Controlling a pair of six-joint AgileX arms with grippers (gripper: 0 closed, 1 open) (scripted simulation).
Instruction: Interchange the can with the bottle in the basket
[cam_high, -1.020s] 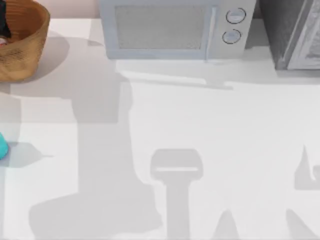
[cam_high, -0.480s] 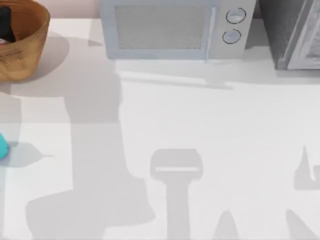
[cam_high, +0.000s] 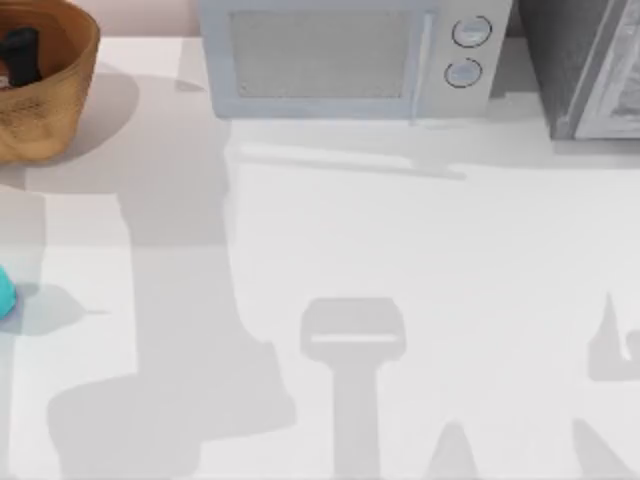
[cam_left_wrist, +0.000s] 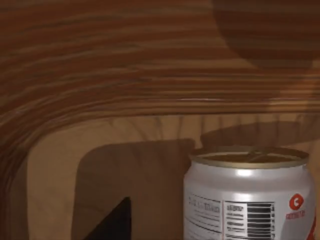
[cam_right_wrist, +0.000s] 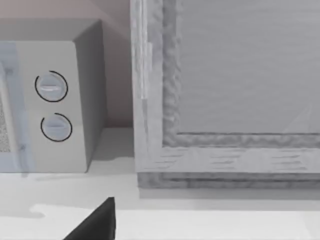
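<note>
Step in hand: the first half of the swap, as I judge it, the reach into the basket (cam_high: 60, 95) for the can (cam_left_wrist: 250, 197).
Basket: at the far left corner of the surface (cam_high: 420, 260), partly cut by the top view's edge, left of the microwave (cam_high: 345, 60).
Can: upright on the basket's floor in the left wrist view, gold top level, ribbed wall rising behind it. In the top view only a sliver of red and white at the picture's left edge hints at it.
Bottle: a turquoise rounded edge (cam_high: 5, 292) at the left edge of the surface, well apart from the basket and nearer the front.
Left claw: a dark shape (cam_high: 20, 55) inside the basket from above; the wrist view shows one dark fingertip (cam_left_wrist: 112, 225) beside the can, apart from it (nothing is gripped as far as I can see). Whether its fingers are spread or closed, I cannot tell.
Right claw: parked at the right of the surface, its camera facing the microwave's dials and a grey cabinet (cam_right_wrist: 225, 100); one dark fingertip (cam_right_wrist: 97, 222) shows, its state I cannot tell.
Next move calls for: centring the fingers on either side of the can's body, low enough to clear the rim of its top, closing, then lifting straight up past the basket's thick rim before carrying it out.
</note>
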